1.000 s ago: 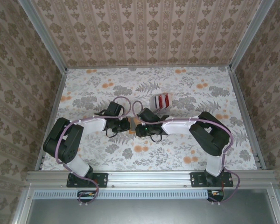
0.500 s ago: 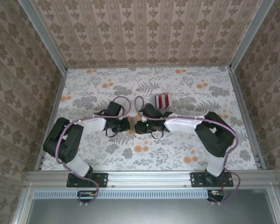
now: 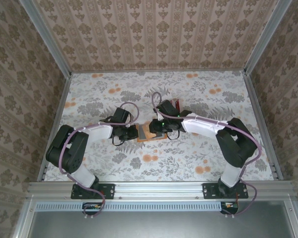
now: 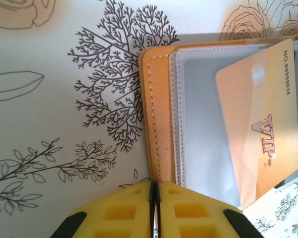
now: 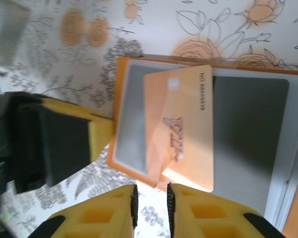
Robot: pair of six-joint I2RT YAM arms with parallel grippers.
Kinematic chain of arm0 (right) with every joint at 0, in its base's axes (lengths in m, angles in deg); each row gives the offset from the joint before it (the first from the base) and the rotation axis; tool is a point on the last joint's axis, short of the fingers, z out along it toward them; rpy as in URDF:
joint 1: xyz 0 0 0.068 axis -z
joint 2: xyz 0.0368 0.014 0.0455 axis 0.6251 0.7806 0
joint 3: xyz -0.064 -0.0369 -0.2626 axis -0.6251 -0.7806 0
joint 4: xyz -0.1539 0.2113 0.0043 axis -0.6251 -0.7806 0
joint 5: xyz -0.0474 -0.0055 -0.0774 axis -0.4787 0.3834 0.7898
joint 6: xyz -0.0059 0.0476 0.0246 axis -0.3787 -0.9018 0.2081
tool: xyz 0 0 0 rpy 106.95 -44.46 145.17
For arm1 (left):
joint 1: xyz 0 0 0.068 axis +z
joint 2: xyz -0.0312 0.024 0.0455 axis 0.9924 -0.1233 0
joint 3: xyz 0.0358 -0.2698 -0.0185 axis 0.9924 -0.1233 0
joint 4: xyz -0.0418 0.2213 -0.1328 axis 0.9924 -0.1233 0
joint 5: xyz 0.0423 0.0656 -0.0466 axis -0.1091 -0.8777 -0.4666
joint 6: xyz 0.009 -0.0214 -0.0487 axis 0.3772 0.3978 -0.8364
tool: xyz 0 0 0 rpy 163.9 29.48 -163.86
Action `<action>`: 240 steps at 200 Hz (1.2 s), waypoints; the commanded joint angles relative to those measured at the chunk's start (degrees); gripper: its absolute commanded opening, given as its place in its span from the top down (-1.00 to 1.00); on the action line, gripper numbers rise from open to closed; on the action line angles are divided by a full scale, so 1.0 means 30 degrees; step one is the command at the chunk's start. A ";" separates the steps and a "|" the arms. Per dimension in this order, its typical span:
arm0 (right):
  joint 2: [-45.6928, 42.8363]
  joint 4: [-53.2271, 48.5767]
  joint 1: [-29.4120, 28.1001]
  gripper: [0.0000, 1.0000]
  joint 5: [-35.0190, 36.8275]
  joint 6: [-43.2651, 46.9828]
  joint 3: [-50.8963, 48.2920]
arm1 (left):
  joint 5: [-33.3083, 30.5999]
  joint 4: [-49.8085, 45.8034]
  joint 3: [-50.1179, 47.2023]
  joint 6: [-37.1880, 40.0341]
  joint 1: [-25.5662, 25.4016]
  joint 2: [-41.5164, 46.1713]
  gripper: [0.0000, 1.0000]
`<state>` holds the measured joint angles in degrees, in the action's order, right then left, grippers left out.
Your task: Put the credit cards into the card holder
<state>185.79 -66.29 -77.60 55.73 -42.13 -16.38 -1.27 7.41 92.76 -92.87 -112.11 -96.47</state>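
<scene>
HALFWAY AT BEST: An orange, stitched, flat rectangular card holder (image 4: pixel 156 114) lies open at the centre of the flower-patterned desk (image 3: pixel 114 89). One pale gold plastic VIP card (image 4: pixel 258 124) rests askew across its clear plastic sleeve (image 4: pixel 198 99), with a corner overhanging the holder's edge. It looks laid there rather than seated, and it cannot be told whether any edge is under the plastic. The other red-and-white credit cards (image 3: pixel 179 103) sit just beyond, partly behind the right arm, so most of the work looks undone. The left pincer (image 4: pixel 154 186), its yellow pads pressed together on nothing, bears on the holder's rim as if pinning it. The right pincer (image 5: pixel 150 191) hovers at the card's near edge, pads narrowly parted and empty. Both arms fold in at the elbow, wrists facing each other across the holder.
</scene>
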 commanded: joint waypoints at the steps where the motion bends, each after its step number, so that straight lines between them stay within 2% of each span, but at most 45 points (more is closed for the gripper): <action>1: 0.0935 -0.0949 0.0218 0.49 0.0111 0.0265 0.0638 | -0.0947 -0.1676 0.0090 0.0696 0.0238 -0.0194 0.76; 113: 0.3000 -0.1184 0.0139 0.46 -0.0250 0.0244 0.1276 | -0.0426 -0.0542 -0.0316 0.0257 0.0179 -0.0972 0.76; 197: 0.3497 -0.1228 -0.1155 0.46 -0.0269 0.0057 0.2232 | -0.0338 -0.0284 -0.0286 -0.0021 -0.0172 -0.1285 0.76; 240: 0.2917 -0.1588 -0.1111 0.46 0.0121 0.0244 0.2015 | -0.0309 -0.0341 -0.0184 0.0008 -0.0172 -0.1353 0.76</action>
<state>195.54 -68.34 -80.95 55.31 -42.15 -10.94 -0.57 7.80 92.87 -92.65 -112.08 -97.06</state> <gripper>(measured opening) 0.271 0.120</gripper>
